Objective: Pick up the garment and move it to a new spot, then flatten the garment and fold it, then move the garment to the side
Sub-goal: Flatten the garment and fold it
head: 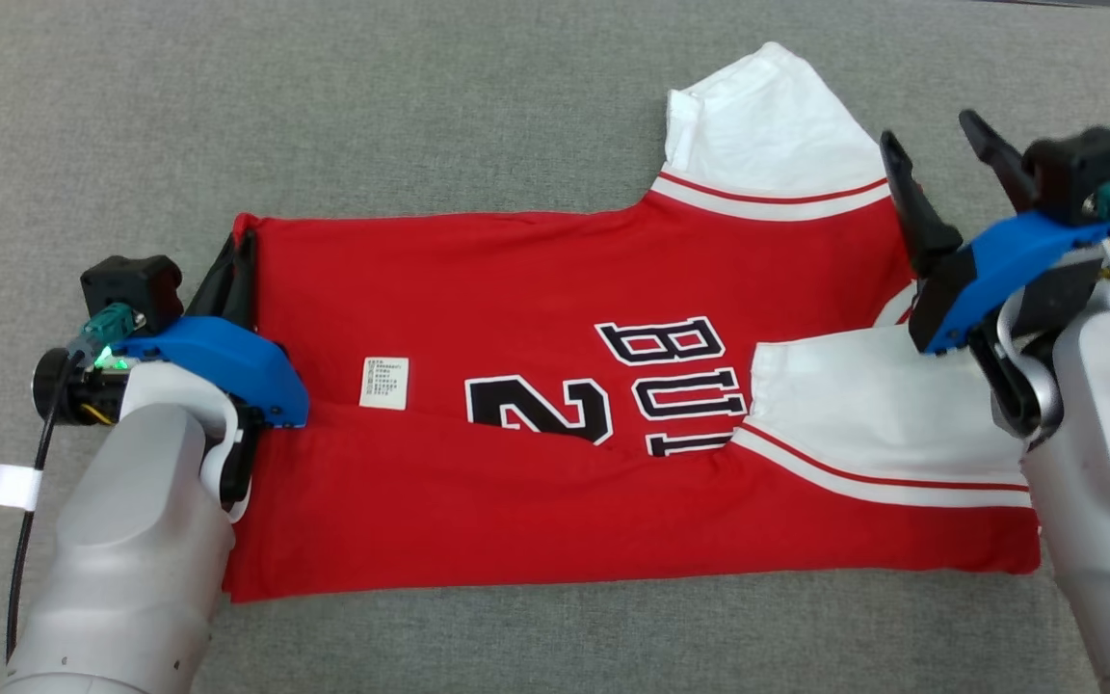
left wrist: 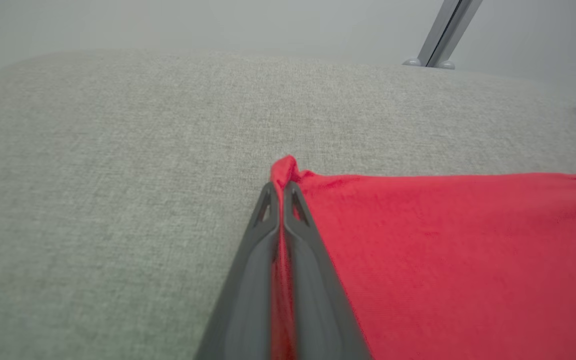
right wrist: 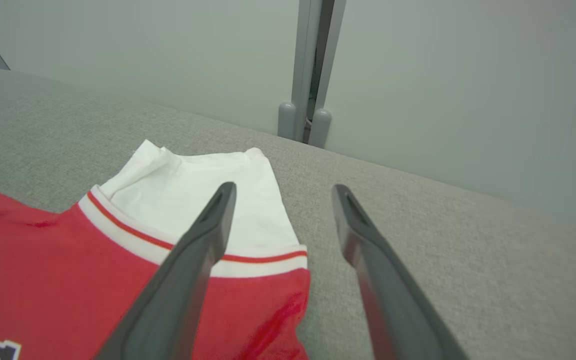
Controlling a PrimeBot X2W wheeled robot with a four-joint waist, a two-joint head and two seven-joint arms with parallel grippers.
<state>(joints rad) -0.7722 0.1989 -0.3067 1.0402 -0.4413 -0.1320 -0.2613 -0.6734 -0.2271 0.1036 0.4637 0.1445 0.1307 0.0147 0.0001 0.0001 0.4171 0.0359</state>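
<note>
Near fold: the garment (head: pixel 555 289), a red jersey, lies lengthwise across the grey table (head: pixel 131 116). Its near long edge is turned up over the middle, so the first fold looks made.
Near sleeve: the white near sleeve (head: pixel 854 386) lies folded in on top of the red cloth, inside the outline, so it will not trail out of the finished bundle.
Print: the black lettering (head: pixel 671 376) is half covered by the fold line, and a small white label (head: pixel 385 383) sits just above that line.
Left gripper: at the far left corner, the left gripper (left wrist: pixel 281 187) has its jaws pressed together on a pinch of red cloth, with the corner bunched just past the tips. The hold looks meant to carry the far edge forward.
Right gripper: at the far right corner, the right gripper (head: pixel 931 130) hangs over the shoulder with its jaws spread and nothing between them. It seems placed to take the matching corner, so both ends can rise evenly.
Far sleeve: the white far sleeve (head: pixel 767 125) juts out toward the wall, not yet tucked.
Backdrop: a grey post (right wrist: pixel 310 70) stands past the table's far edge.
</note>
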